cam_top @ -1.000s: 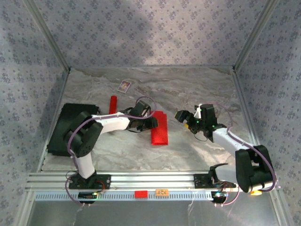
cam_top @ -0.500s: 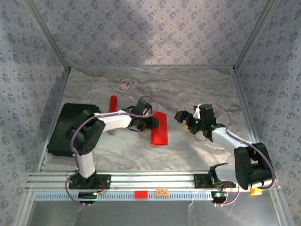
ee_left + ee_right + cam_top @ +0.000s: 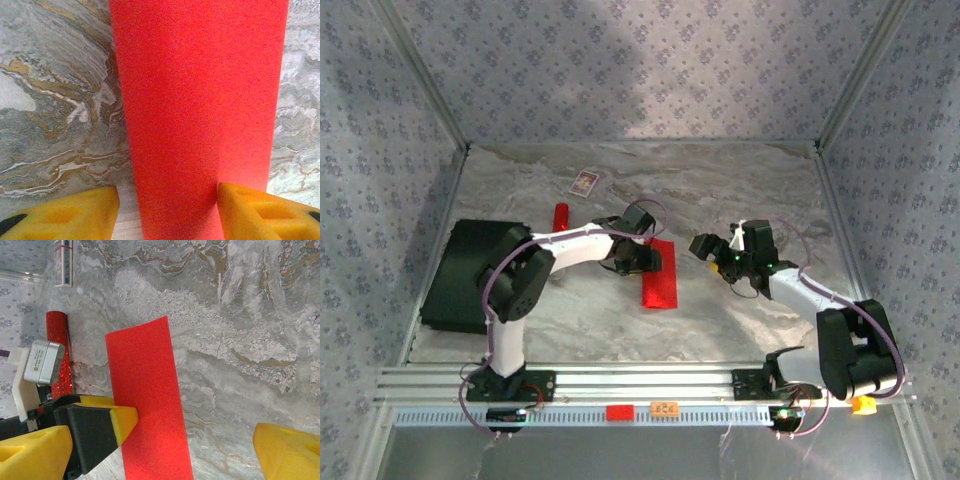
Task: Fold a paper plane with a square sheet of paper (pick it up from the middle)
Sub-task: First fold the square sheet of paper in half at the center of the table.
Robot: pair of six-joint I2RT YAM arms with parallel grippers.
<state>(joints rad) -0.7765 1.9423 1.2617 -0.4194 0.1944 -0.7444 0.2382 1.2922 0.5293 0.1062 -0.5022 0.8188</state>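
- We see the paper (image 3: 660,277) lying flat on the marble table (image 3: 740,190) as a narrow red strip. It is near the middle, between the two grippers.
- The left gripper (image 3: 647,259) is at the strip's left long edge, toward its far half. Its arm reaches in from the left and hides the table beneath it.
- In the left wrist view its jaws stand apart and straddle one long edge of the strip. One yellow fingertip (image 3: 260,210) is over the paper. The other (image 3: 65,217) sits just beside the strip, with a sliver of marble between. Nothing is pinched.
- The right gripper (image 3: 712,250) is to the right of the strip and apart from it. Its jaws are spread wide with nothing held, and in its wrist view the paper lies flat between its yellow fingertips (image 3: 287,450).
- A red stick (image 3: 560,218) lies left of the paper, beyond the left arm. In the right wrist view the left gripper covers one end of it.
- A small card (image 3: 584,182) lies farther back, well apart from the paper.
- A black pad (image 3: 455,275) lies at the table's left edge. In the top view the left arm's elbow overlaps its right side.
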